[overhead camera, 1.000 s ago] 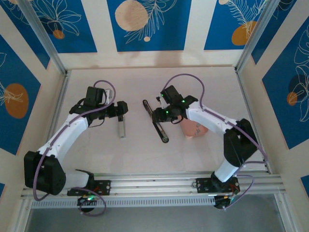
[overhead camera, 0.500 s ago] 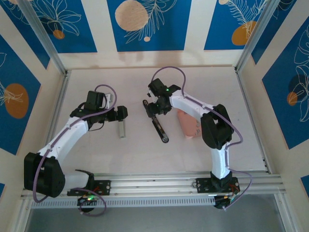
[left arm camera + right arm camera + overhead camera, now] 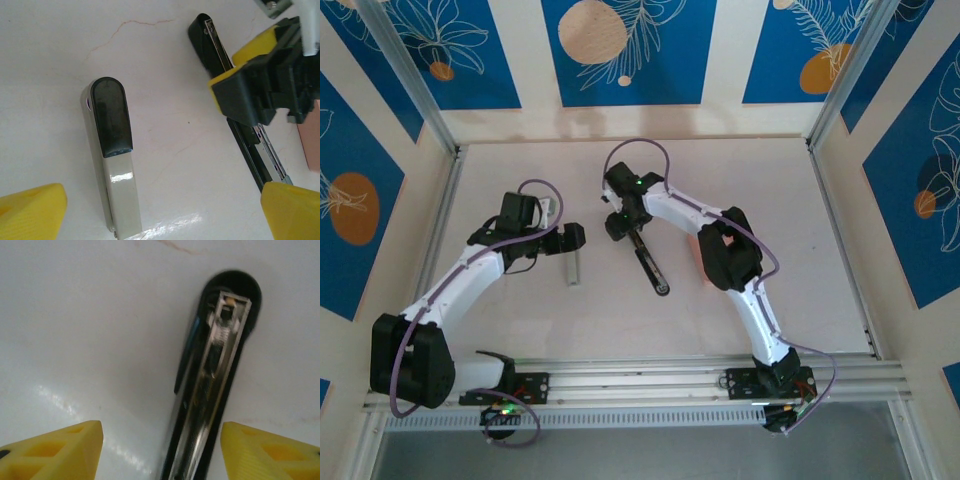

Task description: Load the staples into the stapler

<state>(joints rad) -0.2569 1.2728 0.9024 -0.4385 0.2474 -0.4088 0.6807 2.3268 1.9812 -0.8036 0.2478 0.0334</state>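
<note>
On the table: black stapler, opened.
Right gripper: released, fingers astride it.
Left gripper: released, above grey stapler.

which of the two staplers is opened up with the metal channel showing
The black stapler below the right end effector: its metal staple channel lies bare. The pale grey stapler with the black cap is closed.

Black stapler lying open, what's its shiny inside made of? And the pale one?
In the black stapler, the inner channel looks like bare metal: silvery, mirror-bright, with a small spring. Its dark shell could be plastic or painted metal. The pale stapler looks glossy, painted or plastic, since light glints off it; its cap is glossy black.
</note>
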